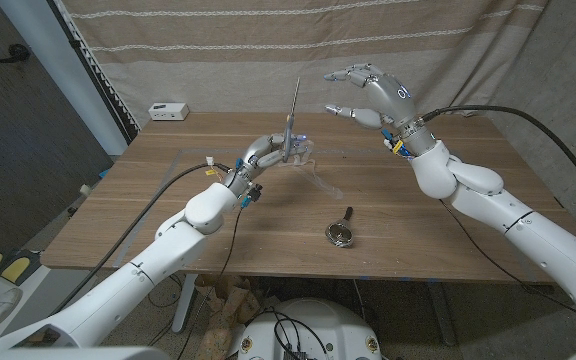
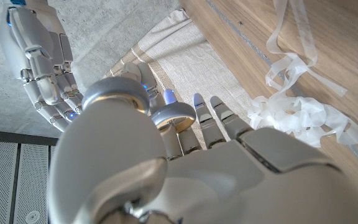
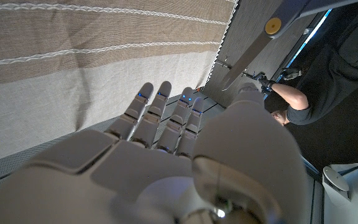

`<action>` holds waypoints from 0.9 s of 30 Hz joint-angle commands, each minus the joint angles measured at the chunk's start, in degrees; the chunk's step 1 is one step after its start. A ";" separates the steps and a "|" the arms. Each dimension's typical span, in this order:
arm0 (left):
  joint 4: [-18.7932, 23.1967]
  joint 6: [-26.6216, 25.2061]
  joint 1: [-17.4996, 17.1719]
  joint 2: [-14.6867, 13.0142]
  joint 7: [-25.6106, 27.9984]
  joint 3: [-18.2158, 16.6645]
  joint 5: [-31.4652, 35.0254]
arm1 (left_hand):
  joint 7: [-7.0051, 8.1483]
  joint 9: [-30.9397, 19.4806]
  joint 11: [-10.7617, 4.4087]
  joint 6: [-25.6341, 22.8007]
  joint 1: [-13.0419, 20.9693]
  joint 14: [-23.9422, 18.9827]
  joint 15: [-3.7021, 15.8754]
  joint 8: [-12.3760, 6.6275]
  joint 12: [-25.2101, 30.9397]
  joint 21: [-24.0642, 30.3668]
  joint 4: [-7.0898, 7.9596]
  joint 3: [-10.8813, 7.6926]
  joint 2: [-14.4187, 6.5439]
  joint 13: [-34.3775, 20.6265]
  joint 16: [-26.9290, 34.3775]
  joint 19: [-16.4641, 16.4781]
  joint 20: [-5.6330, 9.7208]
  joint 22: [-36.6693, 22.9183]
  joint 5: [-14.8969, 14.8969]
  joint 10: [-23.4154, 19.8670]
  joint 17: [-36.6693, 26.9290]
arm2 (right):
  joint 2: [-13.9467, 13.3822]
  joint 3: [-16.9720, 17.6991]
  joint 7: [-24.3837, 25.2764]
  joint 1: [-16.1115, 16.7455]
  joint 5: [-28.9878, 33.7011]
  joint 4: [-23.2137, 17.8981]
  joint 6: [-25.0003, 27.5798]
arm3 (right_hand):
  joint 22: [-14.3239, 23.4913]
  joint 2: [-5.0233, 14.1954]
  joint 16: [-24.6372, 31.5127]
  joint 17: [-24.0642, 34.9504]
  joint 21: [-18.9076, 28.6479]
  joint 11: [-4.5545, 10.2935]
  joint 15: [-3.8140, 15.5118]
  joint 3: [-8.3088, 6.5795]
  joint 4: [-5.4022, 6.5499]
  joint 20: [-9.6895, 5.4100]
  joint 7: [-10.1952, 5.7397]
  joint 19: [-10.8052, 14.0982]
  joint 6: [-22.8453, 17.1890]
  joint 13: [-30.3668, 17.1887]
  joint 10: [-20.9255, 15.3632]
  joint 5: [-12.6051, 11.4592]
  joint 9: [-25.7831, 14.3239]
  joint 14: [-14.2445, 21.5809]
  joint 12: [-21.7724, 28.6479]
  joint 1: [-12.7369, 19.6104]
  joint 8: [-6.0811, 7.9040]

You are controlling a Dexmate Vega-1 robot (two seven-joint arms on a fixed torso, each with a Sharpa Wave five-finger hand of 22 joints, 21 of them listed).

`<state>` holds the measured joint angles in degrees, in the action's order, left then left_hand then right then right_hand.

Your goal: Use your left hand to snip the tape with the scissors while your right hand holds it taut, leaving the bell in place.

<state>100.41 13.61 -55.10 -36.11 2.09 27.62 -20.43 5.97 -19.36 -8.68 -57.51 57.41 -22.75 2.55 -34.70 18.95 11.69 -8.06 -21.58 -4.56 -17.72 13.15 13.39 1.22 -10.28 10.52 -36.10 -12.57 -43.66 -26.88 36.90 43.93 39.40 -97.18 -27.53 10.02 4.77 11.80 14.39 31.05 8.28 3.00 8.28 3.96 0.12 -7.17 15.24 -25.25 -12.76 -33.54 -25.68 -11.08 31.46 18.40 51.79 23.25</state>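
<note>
**Left hand holding scissors upright over the tape; right hand raised and spread**

The left hand is gripping the scissors near the middle of the table, its fingers closed around the handles while the blades are pointing up and leaning slightly toward the far edge. In the left wrist view the same hand is showing its palm side, and the metal handle loops are sitting against its fingers.

Just beside this hand, the clear tape is lying crumpled on the wood, one strand trailing toward the near edge. The left wrist view is showing it as a loose tangle of ribbons resting on the tabletop; whether any strand is being pulled tight cannot be told.

The right hand is hanging in the air above the far side of the table, fingers apart and curved, holding nothing and well apart from the tape. In the right wrist view its fingers are reaching toward a striped curtain, and a person in dark clothing is standing off to one side.

The bell, a small metal dome with a dark handle, is standing on the table nearer the front edge, apart from both hands. A small white box is sitting at the far left corner.
</note>
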 commanded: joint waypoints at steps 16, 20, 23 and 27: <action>-4.99 4.89 0.76 2.77 -3.93 0.78 -4.14 | 0.98 -10.32 -3.36 0.64 -0.61 -5.53 9.82 -1.79 36.11 1.92 -1.20 -0.79 -0.04 -53.23 19.07 0.48 -1.14 -2.59 0.65 2.46 -38.81 | 1.46 -0.87 -4.82 -1.18 -2.27 1.79 2.37 | 0.08 0.45 -0.35 -0.60 -1.01 0.85 4.38 0.00 -0.93 0.77 -0.54 0.03 0.86 0.06 1.11 -0.85 -0.20 -1.65 -0.56 -0.26 -1.19; -6.35 5.45 1.04 3.66 -5.07 1.19 -5.45 | 0.85 -8.86 -3.30 -0.51 0.24 -3.28 9.51 -0.71 43.84 3.21 -0.73 1.33 0.10 -53.59 28.26 1.11 -0.70 -4.12 0.92 1.62 -51.51 | 1.79 -1.26 -4.95 -1.55 -2.23 2.11 2.62 | 0.08 0.49 -0.33 -0.72 -1.14 0.97 4.31 -0.03 -1.04 0.84 -0.63 -0.02 0.84 0.08 1.17 -0.95 -0.21 -1.72 -0.59 -0.22 -1.30; -7.72 6.04 1.48 4.39 -7.00 1.55 -7.26 | 0.79 -8.03 -3.27 -1.24 0.52 -3.19 9.63 -0.25 47.42 3.87 -0.69 1.61 0.27 -53.70 30.68 1.49 -0.20 -4.86 1.16 0.87 -54.92 | 1.96 -1.54 -5.26 -1.89 -2.12 2.26 3.02 | 0.09 0.53 -0.35 -0.79 -1.21 1.03 4.20 -0.05 -1.10 0.86 -0.75 0.00 0.87 0.10 1.20 -1.00 -0.22 -1.84 -0.60 -0.20 -1.38; -9.11 6.32 2.30 4.94 -9.94 2.05 -9.47 | 0.78 -7.15 -3.25 -2.15 0.81 -3.65 9.70 0.07 49.78 4.31 -0.83 1.82 0.64 -53.76 32.53 1.66 0.13 -5.40 1.22 0.48 -56.83 | 2.14 -1.83 -6.26 -2.34 -2.71 2.48 3.61 | 0.09 0.51 -0.34 -0.88 -1.31 1.23 4.13 -0.04 -1.19 0.91 -0.81 -0.02 0.85 0.13 1.18 -1.07 -0.22 -1.90 -0.59 -0.17 -1.47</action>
<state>94.64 17.63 -54.03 -32.91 -1.65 28.67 -24.36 6.63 -19.74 -10.85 -59.08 57.13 -26.20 2.55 -34.91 59.68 15.52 -8.93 -20.02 -3.73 -71.32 44.66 14.76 1.16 -15.28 11.29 -33.90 -68.39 -42.41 -27.40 32.35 43.15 37.39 -95.73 -24.97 10.01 4.99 11.62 13.56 29.86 9.11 2.57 8.20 3.07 0.63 -7.99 15.14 -24.44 -12.50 -32.11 -26.51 -11.07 29.84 17.97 51.58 21.92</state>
